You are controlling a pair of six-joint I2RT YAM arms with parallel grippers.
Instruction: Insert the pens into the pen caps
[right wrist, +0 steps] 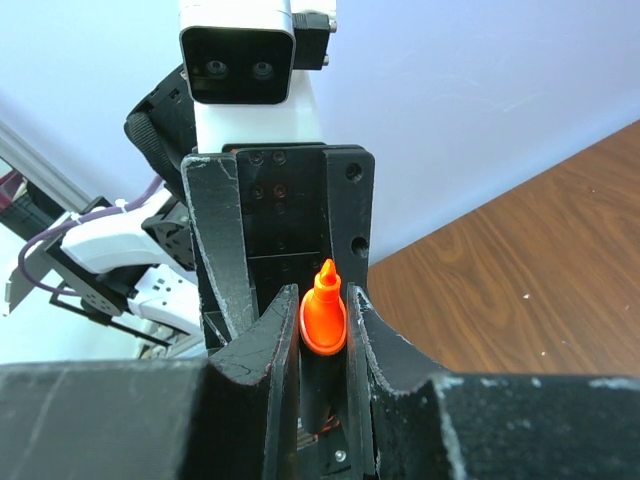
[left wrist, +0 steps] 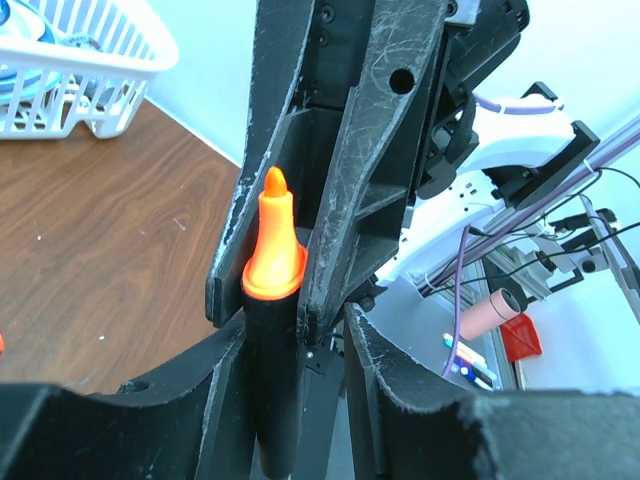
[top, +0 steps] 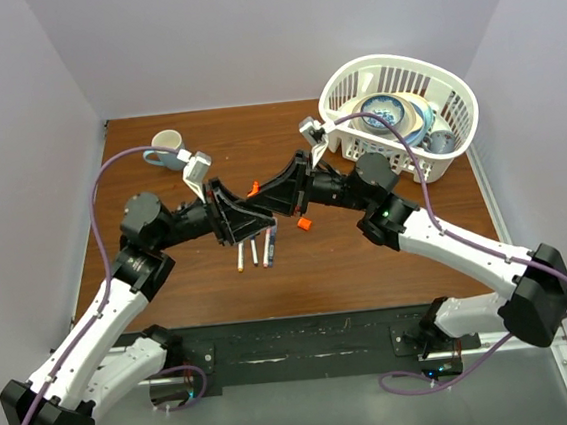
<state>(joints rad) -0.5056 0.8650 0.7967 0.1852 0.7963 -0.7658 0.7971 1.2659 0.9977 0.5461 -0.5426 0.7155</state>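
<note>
Looking down from the top camera, I see both grippers meeting mid-table, fingertips nearly touching. My left gripper (left wrist: 275, 330) has its fingers closing around a black pen (left wrist: 275, 400) with an orange tip. My right gripper (right wrist: 322, 330) pinches a similar black pen (right wrist: 322, 385); whether it is the same one I cannot tell. Four pens (top: 255, 248) lie below, partly hidden, beside an orange cap (top: 305, 223); a white basket (top: 456, 130) sits far right.

Bright, even light from overhead; soft, short shadows under the arms on the bench (top: 170, 284). Overhead view is sharp and free of glare. Wrist views blur nearest the lens, with pale washed-out backgrounds.
</note>
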